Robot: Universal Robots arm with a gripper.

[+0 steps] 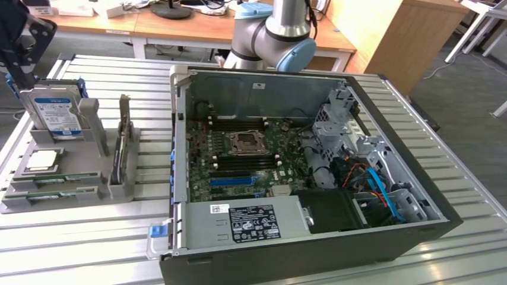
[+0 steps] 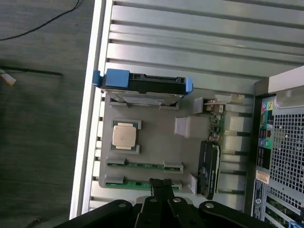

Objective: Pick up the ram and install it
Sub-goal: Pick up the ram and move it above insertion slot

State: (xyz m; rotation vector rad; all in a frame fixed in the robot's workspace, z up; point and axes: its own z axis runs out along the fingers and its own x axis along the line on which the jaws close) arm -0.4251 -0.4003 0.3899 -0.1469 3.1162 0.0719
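Observation:
Two green ram sticks (image 2: 145, 165) (image 2: 141, 183) stand on edge, side by side, in slots of a grey holder (image 2: 156, 142). In the exterior view the same sticks (image 1: 62, 178) (image 1: 49, 193) sit at the holder's near end, on the exterior view's left. My gripper (image 2: 161, 184) hangs high above the holder, its black fingertips close together over the outer stick, touching nothing. In the exterior view the gripper (image 1: 22, 66) is a dark shape above the hard drive (image 1: 54, 116). The open computer case (image 1: 412, 178) shows the motherboard's long black slots (image 1: 237, 155).
The holder also carries a blue-framed hard drive (image 2: 142, 85), a processor chip (image 2: 125, 135) and an upright expansion card (image 1: 120, 148). A blue slot (image 1: 232, 178) and the power supply (image 1: 246, 222) sit inside the case. The slatted metal table (image 1: 87, 237) ends near the holder's outer side.

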